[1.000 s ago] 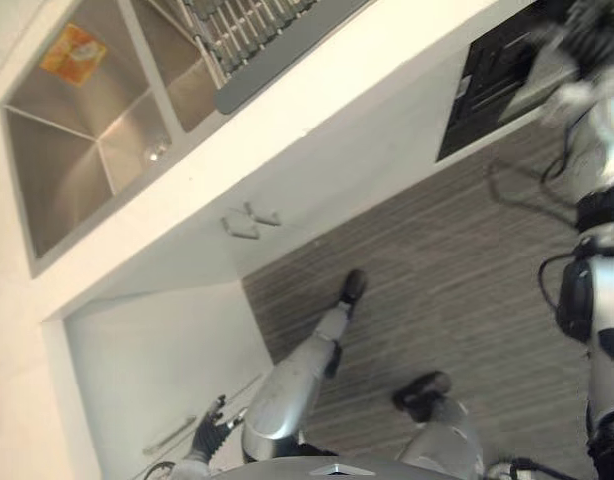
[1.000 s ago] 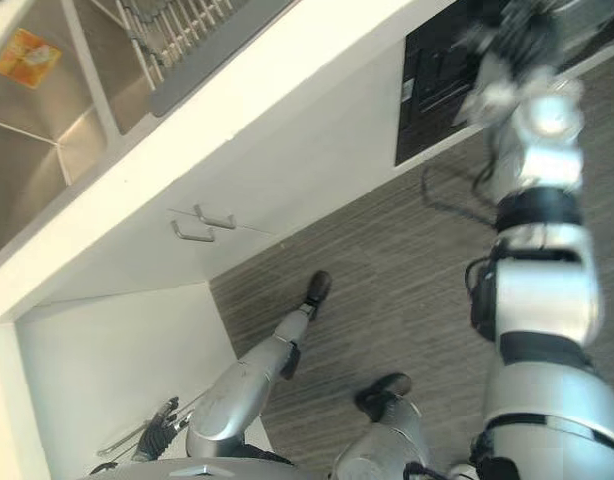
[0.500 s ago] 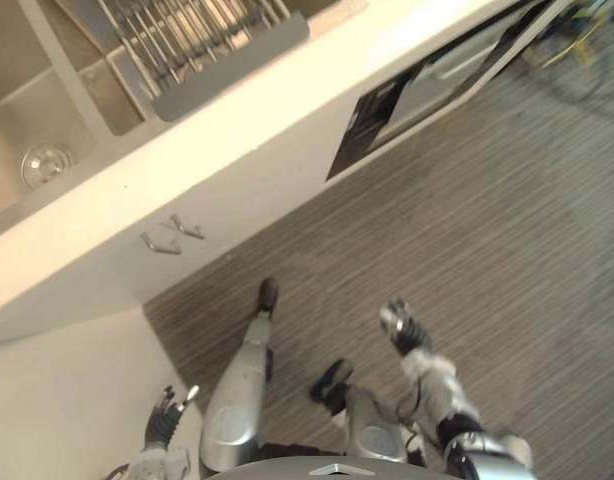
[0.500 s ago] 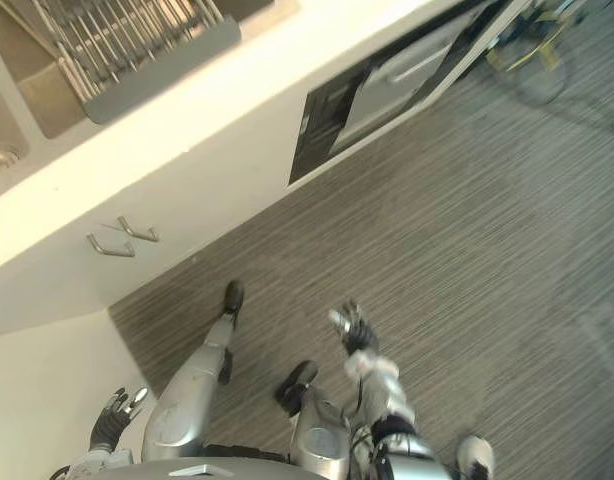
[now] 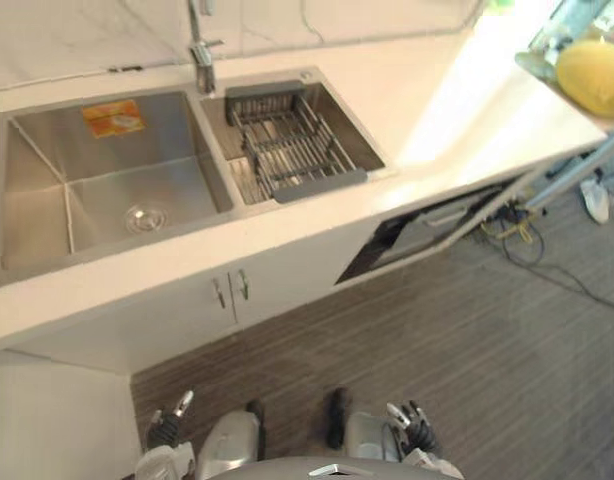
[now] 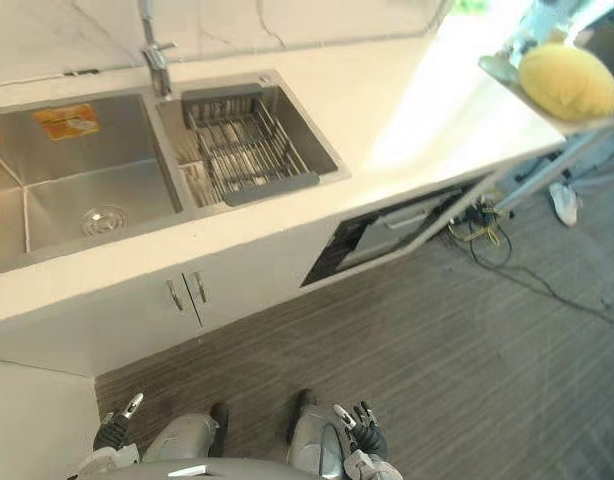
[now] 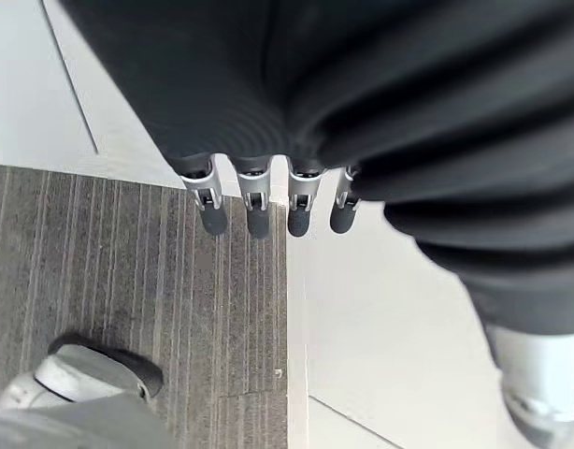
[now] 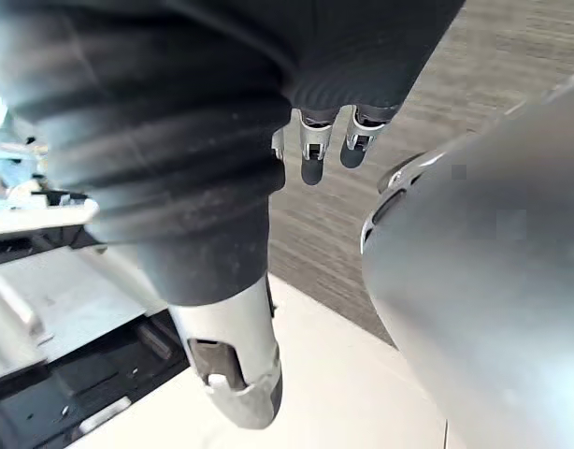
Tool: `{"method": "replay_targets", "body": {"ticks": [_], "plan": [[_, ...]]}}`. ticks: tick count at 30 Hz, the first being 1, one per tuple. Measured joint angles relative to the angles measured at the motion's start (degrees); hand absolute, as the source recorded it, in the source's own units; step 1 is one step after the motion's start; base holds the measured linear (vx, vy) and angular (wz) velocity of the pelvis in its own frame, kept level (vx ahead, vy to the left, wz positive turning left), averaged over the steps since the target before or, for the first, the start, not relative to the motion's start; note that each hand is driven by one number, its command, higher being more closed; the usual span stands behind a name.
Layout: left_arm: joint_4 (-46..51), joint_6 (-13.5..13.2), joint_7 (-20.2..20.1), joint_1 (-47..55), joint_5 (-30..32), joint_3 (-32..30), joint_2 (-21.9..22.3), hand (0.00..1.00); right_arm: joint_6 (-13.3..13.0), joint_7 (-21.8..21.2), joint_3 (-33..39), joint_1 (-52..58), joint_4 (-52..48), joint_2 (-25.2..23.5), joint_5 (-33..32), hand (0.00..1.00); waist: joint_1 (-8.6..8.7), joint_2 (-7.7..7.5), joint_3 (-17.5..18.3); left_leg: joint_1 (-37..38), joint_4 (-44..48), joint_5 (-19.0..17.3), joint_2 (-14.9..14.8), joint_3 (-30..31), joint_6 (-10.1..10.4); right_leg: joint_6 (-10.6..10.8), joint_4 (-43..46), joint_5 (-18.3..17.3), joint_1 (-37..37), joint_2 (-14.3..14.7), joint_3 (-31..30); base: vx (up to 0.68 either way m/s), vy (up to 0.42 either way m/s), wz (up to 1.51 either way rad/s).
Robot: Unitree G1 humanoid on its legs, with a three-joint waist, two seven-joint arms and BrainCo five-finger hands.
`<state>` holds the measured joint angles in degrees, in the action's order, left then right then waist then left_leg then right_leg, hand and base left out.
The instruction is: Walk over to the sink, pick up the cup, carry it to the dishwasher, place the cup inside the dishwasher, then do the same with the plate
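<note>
Looking down on the white counter (image 5: 427, 130), which carries a steel double sink (image 5: 107, 180) set into it, the landmark here. Sink's big basin holds just a drain and an orange sticker (image 5: 113, 118) on its back wall; its smaller basin, on the side away from the sticker, is taken up by a grey wire drying rack (image 5: 292, 145) sitting in it so things can drip. Tap (image 5: 200, 50) stands behind the divider between the basins. No cup or plate is visible in either basin or in the rack, so where they are now cannot be told. Below the counter and off to the rack side of the sink there is a dark opening with a pale panel tilted out, probably the dishwasher (image 6: 387, 235) with its door ajar, interior hidden. That would fit dishes already stowed as well as dishes lying somewhere out of sight. Cabinet doors with two small handles (image 5: 230, 290) sit right under the sink. Further past the dishwasher a yellow rounded object (image 6: 567, 82) sits on a raised shelf. Left hand (image 5: 167, 428) hangs low in front of the sink cabinet, fingers straight and relaxed, holding nothing. Right hand (image 6: 359, 428) hangs the same way, fingers loosely extended, empty.
</note>
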<state>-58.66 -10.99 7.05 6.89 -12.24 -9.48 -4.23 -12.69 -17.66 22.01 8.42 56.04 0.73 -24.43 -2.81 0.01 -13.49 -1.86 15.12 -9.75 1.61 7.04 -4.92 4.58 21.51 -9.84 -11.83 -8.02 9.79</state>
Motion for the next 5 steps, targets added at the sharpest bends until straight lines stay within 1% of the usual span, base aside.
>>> {"method": "replay_targets", "body": {"ticks": [2, 3, 4, 5], "plan": [[-0.07, -0.03, -0.10, 0.14, 0.88, -0.58, 0.17, 0.00, -0.06, -0.08, -0.22, 1.53, -1.12, -0.76, 0.14, 0.00, -0.28, -0.42, 1.27, 2.42, -0.98, -0.36, 0.73, 2.78, 0.80, -0.61, 0.35, 0.72, 0.89, 0.65, 0.20, 0.26, -0.216, 0.93], [-0.08, -0.15, -0.05, 0.05, 1.28, -0.84, 0.21, 0.00, -0.09, -0.13, -1.29, 1.92, -1.07, -0.73, 0.37, 0.00, -0.34, -0.86, 1.98, 3.61, -1.33, -1.00, 1.38, 4.17, 1.45, -1.36, -0.91, 2.11, 2.14, 0.62, 0.20, 0.25, -0.203, 0.81], [-0.07, -0.22, 0.02, 0.22, 1.31, -1.15, 0.21, 0.00, -0.11, -0.13, -1.67, 2.14, -1.04, -0.74, 1.40, 0.00, -0.32, -1.29, 2.65, 3.69, -1.07, -1.92, 1.43, 3.84, 1.85, -1.66, -2.11, 4.20, 3.06, 0.37, 0.32, 0.21, -0.187, 0.75], [-0.13, -0.27, 0.07, 0.62, 1.32, -2.32, -0.19, 0.00, -0.07, -0.22, -3.23, 3.01, -1.01, -1.26, 3.31, 0.00, -0.27, -2.86, 3.67, 3.60, 0.89, -4.62, 0.21, -1.37, 3.03, -0.37, -3.56, 9.58, 5.65, -1.68, 1.21, 0.10, -0.101, 0.45]]}}
